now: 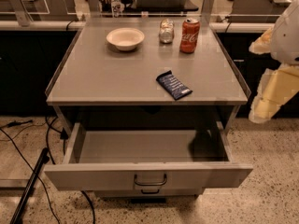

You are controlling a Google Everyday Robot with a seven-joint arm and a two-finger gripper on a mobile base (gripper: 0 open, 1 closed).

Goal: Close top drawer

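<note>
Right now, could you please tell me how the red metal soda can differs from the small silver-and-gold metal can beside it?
The red soda can is taller than the silver-and-gold metal can. The can is opaque red; the other opaque, shiny metal. Both stand upright on the tabletop. The gripper hangs right of the tabletop, away from both.

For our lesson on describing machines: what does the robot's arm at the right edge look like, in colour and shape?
The arm has a rounded white shell on top and blocky cream-yellow segments below. The gripper, apparently the pale cream tip at its lower end, is at the right edge, beside the table. No cables or markings show on it.
</note>
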